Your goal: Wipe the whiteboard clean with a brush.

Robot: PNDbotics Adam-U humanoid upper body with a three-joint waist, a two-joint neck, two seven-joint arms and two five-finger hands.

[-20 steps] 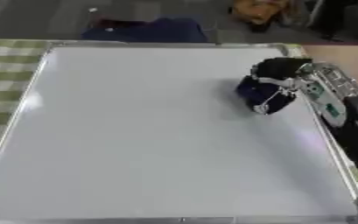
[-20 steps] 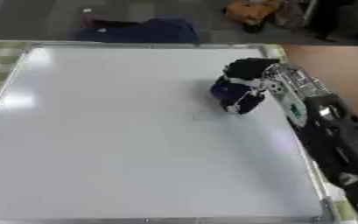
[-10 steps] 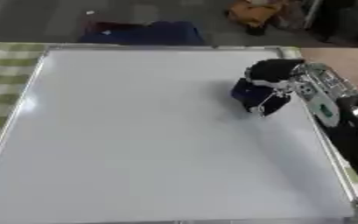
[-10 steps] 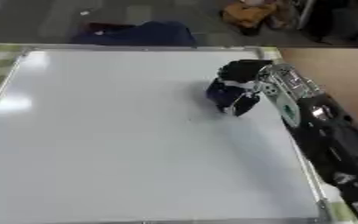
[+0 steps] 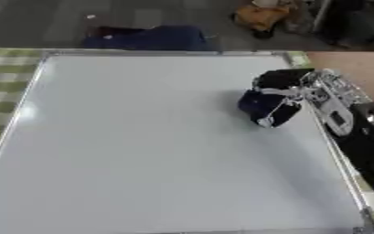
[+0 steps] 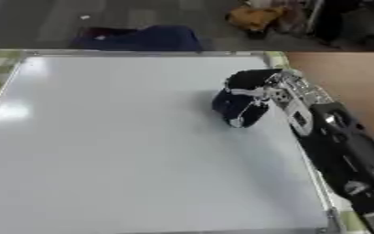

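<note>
The brush (image 5: 263,106) is mostly hidden: only a dark blue block shows beneath the curled fingers of the right hand (image 5: 282,93), and its wiping face cannot be seen. The left hand appears in neither view. The right forearm is cut off at the lower right edge in the right eye view, and the dark blue bundle (image 6: 138,37) beyond the far edge of the whiteboard (image 5: 141,146) is too blurred to identify.

Compared with a second ago, the hand and brush sit at nearly the same spot on the board, shifted only slightly; the board surface looks equally white and unmarked.

The right arm reaches in from the right side, across the board's right frame, with the hand bent down onto the upper right part of the whiteboard, fingers wrapped around the brush, which rests on the board. A green checked tabletop (image 5: 2,73) shows at the left.
</note>
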